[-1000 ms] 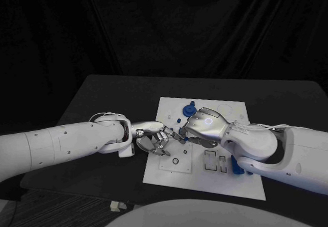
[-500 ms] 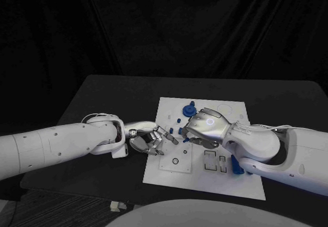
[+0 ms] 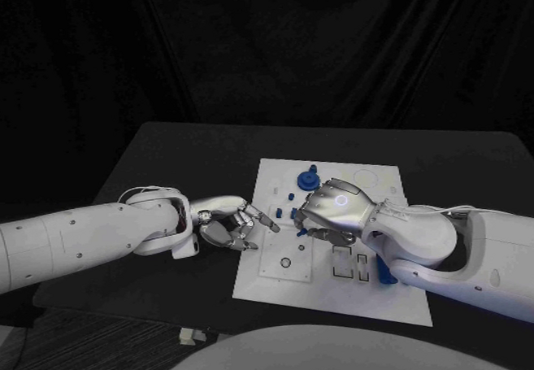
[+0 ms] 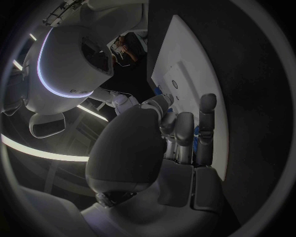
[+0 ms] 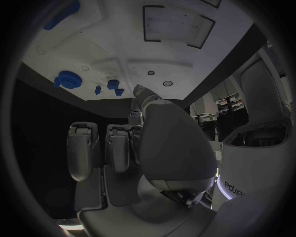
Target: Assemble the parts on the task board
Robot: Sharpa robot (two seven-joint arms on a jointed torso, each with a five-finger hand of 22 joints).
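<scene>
Right silver hand, fingertips pinching a small blue part, hovers nearest the round blue part; left hand loosely spread, empty

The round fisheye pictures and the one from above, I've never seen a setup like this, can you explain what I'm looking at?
This is a robot with two white arms ending in silver hands, working at a black table. The square picture comes from a camera on its head, looking down. Each round picture comes from a camera at one wrist, behind that arm's own hand. On the table lies a white task board carrying small blue parts. The left hand is at the board's edge and the right hand is over the board. The left hand is empty; the right hand most likely holds a small blue part at its fingertips.
</scene>
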